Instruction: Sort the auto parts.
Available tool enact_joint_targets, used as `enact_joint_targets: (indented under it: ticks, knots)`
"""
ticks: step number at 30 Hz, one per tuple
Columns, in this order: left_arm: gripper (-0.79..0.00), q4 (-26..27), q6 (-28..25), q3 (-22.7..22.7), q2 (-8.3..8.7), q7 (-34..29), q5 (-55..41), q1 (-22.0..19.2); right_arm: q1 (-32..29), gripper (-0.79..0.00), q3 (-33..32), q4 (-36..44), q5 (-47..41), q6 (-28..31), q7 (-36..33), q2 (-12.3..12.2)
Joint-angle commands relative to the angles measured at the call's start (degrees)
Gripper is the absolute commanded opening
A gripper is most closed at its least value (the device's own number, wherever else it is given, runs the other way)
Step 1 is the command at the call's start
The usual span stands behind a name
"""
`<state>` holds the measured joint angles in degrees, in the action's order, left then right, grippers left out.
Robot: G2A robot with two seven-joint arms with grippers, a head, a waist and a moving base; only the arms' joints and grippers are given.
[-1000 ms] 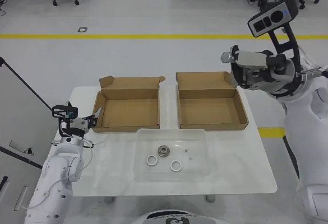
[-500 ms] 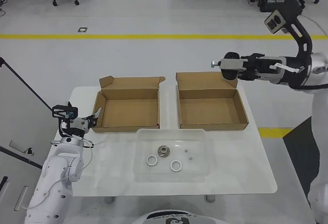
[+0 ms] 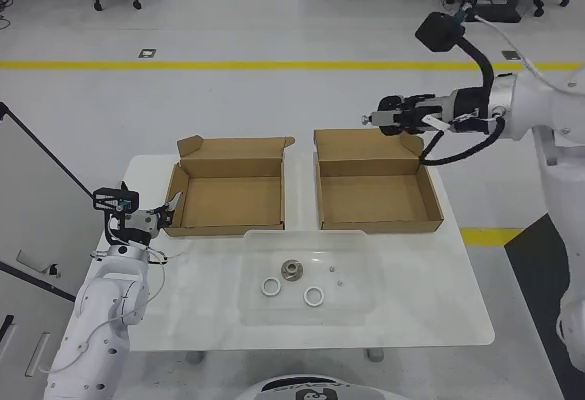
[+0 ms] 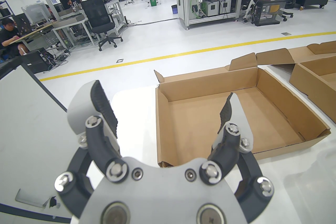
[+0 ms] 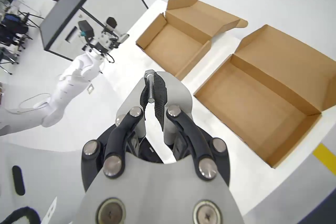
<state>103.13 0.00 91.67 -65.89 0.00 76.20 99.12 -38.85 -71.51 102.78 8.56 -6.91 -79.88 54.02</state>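
My right gripper (image 5: 151,89) is shut on a silver bolt (image 5: 149,83) and hangs high over the far edge of the right cardboard box (image 3: 377,200), where the top view shows it (image 3: 372,117). My left gripper (image 4: 162,104) stands open with nothing in it, just left of the left cardboard box (image 4: 236,114), at the table's left edge (image 3: 168,207). In the clear tray (image 3: 357,300) near the front lie a grey gear-like part (image 3: 291,269), two white rings (image 3: 271,288) (image 3: 314,296) and two small parts (image 3: 331,268). Both boxes hold nothing.
A grey cabinet (image 3: 17,190) stands left of the white table (image 3: 432,290). The boxes' open flaps (image 3: 237,147) stick up along the far side. Bare table lies right of the tray and in front of the left arm (image 3: 112,300).
The right arm has swung leftward and stretched out, carrying the bolt a little left and down near the far edge of the right box. The left arm has stayed still.
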Motion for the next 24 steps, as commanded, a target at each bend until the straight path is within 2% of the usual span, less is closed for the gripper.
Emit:
enact_joint_targets:
  ticks: [1, 7, 16, 24]
  knots:
    - [0.0, 0.0, 0.0, 0.0, 0.0, 0.0, 0.0, 0.0, 1.2, -0.785, 2.1, -0.6, 2.7, 0.5, -0.2, 0.1]
    - [0.0, 0.0, 0.0, 0.0, 0.0, 0.0, 0.0, 0.0, 4.0, -0.785, 8.3, -3.3, 12.4, 2.6, -1.0, 0.3]
    - [0.0, 0.0, 0.0, 0.0, 0.0, 0.0, 0.0, 0.0, 4.4, -0.785, 14.9, -9.5, 21.6, 4.7, 0.1, 0.8]
    - [0.0, 0.0, 0.0, 0.0, 0.0, 0.0, 0.0, 0.0, 4.5, -0.785, 20.1, -18.6, 26.3, 5.5, 0.3, 1.7]
